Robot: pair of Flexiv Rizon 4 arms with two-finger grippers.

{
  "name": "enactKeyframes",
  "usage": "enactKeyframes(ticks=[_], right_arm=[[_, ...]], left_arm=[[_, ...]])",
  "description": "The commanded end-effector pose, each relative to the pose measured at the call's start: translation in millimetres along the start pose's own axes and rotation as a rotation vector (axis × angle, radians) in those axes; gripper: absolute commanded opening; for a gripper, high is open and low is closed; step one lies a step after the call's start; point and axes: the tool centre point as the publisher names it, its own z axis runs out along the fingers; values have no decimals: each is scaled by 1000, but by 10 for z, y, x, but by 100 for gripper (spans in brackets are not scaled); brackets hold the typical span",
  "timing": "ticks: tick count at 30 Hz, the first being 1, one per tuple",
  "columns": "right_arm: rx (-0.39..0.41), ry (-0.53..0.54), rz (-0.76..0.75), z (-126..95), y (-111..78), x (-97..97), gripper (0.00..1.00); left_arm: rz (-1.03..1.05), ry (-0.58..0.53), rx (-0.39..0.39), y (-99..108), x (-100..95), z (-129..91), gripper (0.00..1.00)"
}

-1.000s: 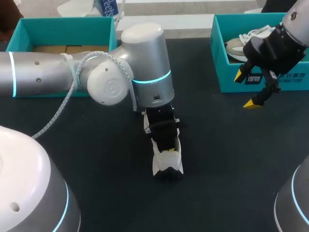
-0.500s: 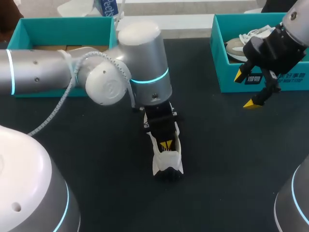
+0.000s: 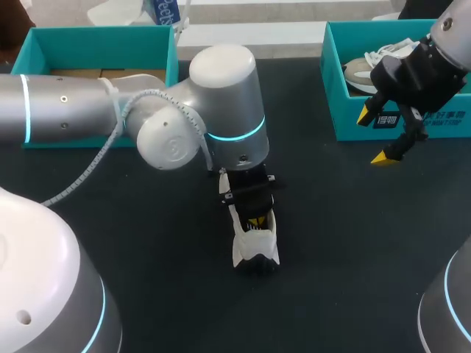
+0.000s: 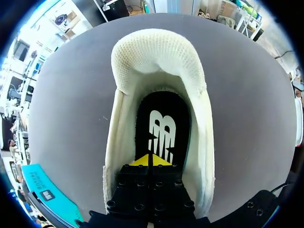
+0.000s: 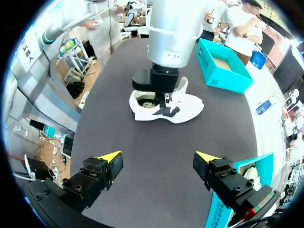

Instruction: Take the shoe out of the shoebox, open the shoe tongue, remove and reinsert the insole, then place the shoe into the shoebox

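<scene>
A white shoe (image 3: 255, 246) lies on the dark table, toe toward the far side and heel opening toward me. In the left wrist view its padded heel collar (image 4: 156, 57) rises ahead of my fingers, and the black insole (image 4: 161, 118) with a white logo lies flat inside. My left gripper (image 4: 150, 160) is shut, its yellow tips together down in the shoe's opening, against the insole. It also shows from above as my left gripper (image 3: 253, 219). My right gripper (image 3: 381, 137) hangs open in front of the teal shoebox (image 3: 397, 125), holding nothing. From its wrist, my right gripper (image 5: 158, 159) faces the shoe (image 5: 183, 108).
A second shoe (image 3: 368, 68) lies in the shoebox at the back right. Another teal box (image 3: 96, 43) stands at the back left, seen also as the teal box (image 5: 223, 69) beyond the shoe. My left arm's big silver wrist (image 3: 221, 110) hangs over the table's middle.
My left wrist has shifted slightly to the right and lower, its gripper staying shut inside the shoe. The right arm has not moved.
</scene>
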Motion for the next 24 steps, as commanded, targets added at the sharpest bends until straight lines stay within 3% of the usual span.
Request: enactKeyframes(ticks=[1,7,11,12,13,14,15,16,18,19,20,24], right_arm=[[3,1,1,9,4,-9,100],[3,1,1,9,4,-9,100],[3,1,1,9,4,-9,100],[3,1,1,9,4,-9,100],[3,1,1,9,4,-9,100],[3,1,1,9,4,-9,100],[3,1,1,9,4,-9,100],[3,1,1,9,4,-9,100],[3,1,1,9,4,-9,100],[3,1,1,9,4,-9,100],[3,1,1,9,4,-9,100],[3,1,1,9,4,-9,100]], left_arm=[[24,-4,-59,-48,19,-209,0],[52,-25,-170,44,-50,-377,0],[51,-25,-205,135,-81,-409,0],[52,-24,-211,152,-83,-412,4],[52,-23,-211,164,-83,-417,18],[52,-23,-211,164,-83,-417,18],[51,-18,-210,176,-81,-421,39],[51,-17,-209,176,-80,-421,44],[49,-10,-207,166,-65,-423,81],[48,-5,-201,159,-61,-428,93],[47,-3,-201,155,-58,-431,100],[36,10,-202,153,-46,-469,100]])
